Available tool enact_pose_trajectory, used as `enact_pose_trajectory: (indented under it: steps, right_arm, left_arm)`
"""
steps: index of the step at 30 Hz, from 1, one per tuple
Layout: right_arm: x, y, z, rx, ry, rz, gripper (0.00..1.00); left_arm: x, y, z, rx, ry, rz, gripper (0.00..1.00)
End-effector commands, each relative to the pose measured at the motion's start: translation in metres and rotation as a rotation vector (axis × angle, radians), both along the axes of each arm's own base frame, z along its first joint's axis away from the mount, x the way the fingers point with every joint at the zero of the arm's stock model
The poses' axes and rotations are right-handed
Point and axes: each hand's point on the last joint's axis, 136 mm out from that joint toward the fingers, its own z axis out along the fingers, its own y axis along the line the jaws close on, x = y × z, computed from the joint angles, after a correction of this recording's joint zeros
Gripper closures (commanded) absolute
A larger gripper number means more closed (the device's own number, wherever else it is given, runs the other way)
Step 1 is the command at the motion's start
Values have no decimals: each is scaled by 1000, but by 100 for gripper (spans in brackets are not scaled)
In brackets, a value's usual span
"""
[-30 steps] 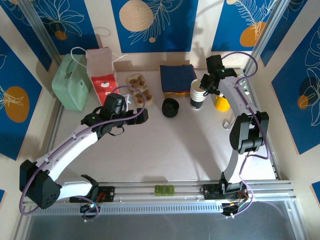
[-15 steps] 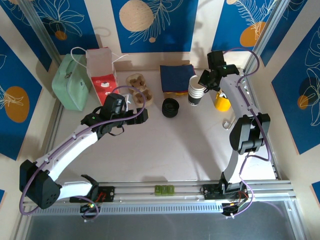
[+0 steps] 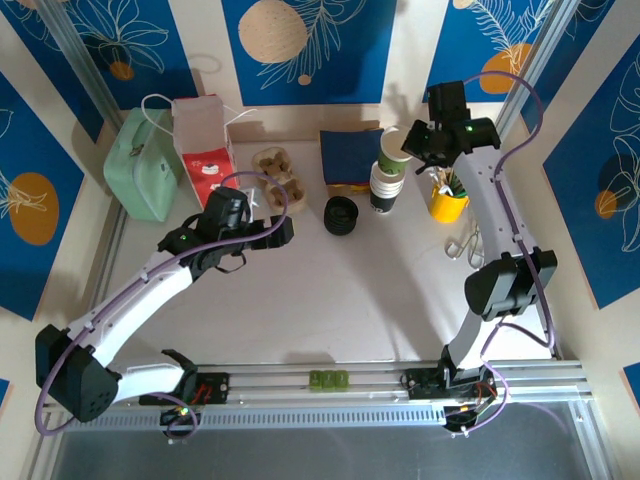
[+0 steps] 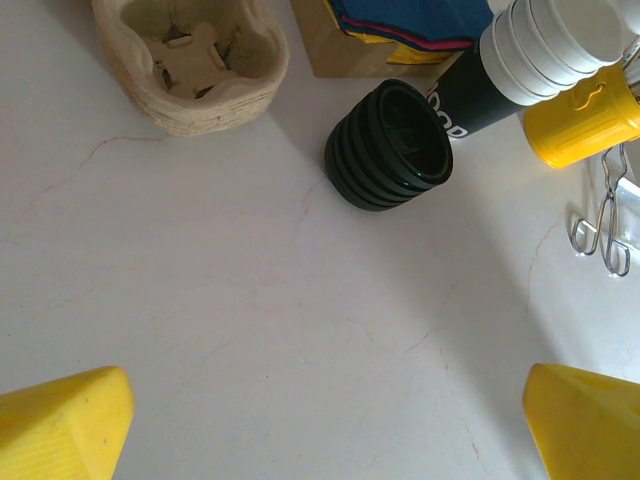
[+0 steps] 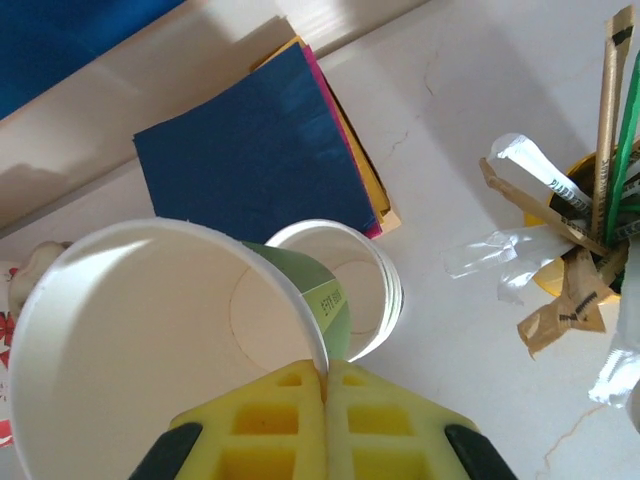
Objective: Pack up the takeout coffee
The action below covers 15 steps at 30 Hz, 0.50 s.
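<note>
Pale tabletop, green paper cup in right tool above cup stack

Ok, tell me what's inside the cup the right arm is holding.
Nothing: the cup is plain white inside, its round bottom bare. The right tool pinches the near rim and covers a strip of the wall there.

We take this for a robotics lab cell dressed as a coffee counter. A left arm and a right arm are bolted to aluminium rails at a white worktop walled by printed blue panels. The props are café stock: stacked paper cups, napkins, a pulp cup carrier and a yellow cup of sticks.
</note>
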Motion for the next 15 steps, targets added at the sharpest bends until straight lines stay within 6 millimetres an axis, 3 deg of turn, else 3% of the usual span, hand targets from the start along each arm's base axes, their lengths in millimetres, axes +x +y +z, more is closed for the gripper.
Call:
enact_pose_trajectory:
  steps: [1,10,15]
  right_arm:
    - [-18,8,30,6,-36,53,95]
    - [-59,35,71,-3,-89,174,95]
    - [-91,56,72,-5,-95,255,95]
  left_arm:
    - [-2,4,10,15,-30,-2,1]
    - [-1,15,16,63,-59,16,1]
    - [1,23,19,87,-80,34,1]
